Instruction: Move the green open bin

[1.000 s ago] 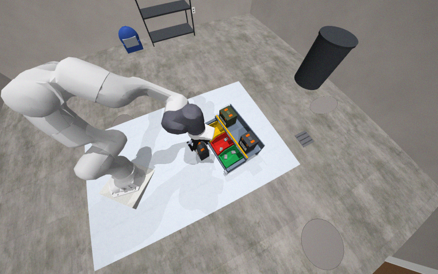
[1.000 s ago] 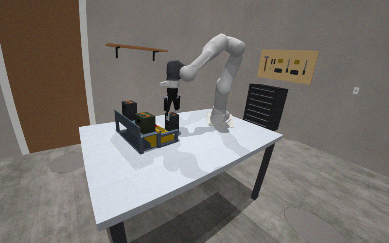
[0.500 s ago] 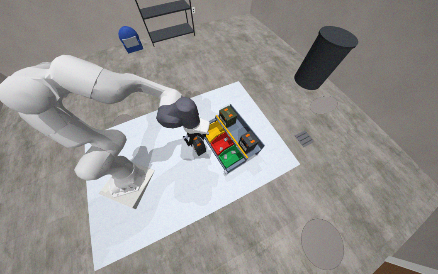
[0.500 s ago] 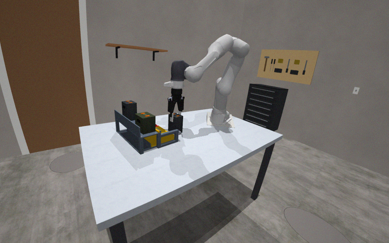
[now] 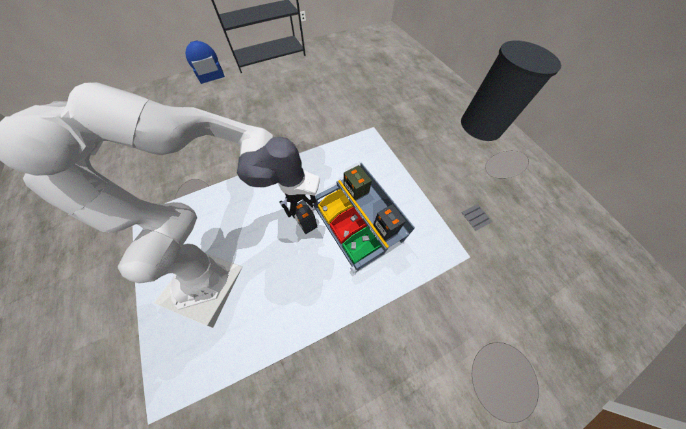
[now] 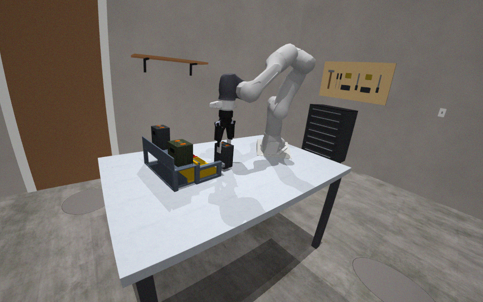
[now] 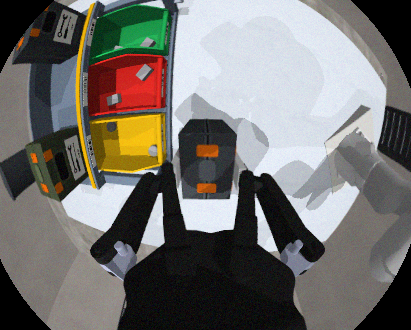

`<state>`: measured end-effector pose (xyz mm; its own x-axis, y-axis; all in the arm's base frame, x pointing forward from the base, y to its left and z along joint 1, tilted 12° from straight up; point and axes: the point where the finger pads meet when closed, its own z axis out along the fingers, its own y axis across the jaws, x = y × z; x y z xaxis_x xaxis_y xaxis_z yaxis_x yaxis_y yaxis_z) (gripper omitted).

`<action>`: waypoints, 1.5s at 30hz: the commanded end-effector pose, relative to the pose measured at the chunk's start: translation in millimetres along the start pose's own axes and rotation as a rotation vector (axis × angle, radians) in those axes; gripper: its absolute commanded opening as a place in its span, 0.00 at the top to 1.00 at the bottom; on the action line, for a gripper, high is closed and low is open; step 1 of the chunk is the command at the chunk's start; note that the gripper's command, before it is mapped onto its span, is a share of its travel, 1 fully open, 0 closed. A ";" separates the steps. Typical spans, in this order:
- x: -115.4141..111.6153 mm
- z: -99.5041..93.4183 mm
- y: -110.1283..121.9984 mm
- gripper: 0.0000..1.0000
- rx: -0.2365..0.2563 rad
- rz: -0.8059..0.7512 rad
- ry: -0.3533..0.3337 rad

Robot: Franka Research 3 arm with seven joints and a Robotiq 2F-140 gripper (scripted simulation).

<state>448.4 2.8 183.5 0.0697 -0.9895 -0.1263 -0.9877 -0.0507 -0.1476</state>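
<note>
The green open bin sits at the near end of the grey shelf rack, with small grey parts in it; it also shows in the wrist view. A red bin and a yellow bin stand beside it in the same row. My gripper is shut on a black box with orange marks. It holds the box upright in front of the yellow bin, outside the rack. The box is at table height; I cannot tell if it touches the table top.
An olive box and another black box stand on the rack's back level behind a yellow rail. The arm's base is mounted on the table. A black drawer cabinet stands beside the table.
</note>
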 end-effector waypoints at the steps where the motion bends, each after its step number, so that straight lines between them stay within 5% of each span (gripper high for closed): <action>1: 0.3 -4.2 -3.2 1.00 0.009 0.040 0.000; 20: -13.2 -9.5 -6.6 1.00 0.009 0.040 0.000; 45: 1.2 -8.7 -7.8 1.00 0.009 0.040 0.000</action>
<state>448.9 6.1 186.9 0.0247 -0.9896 -0.1420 -0.9910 -0.0056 -0.1335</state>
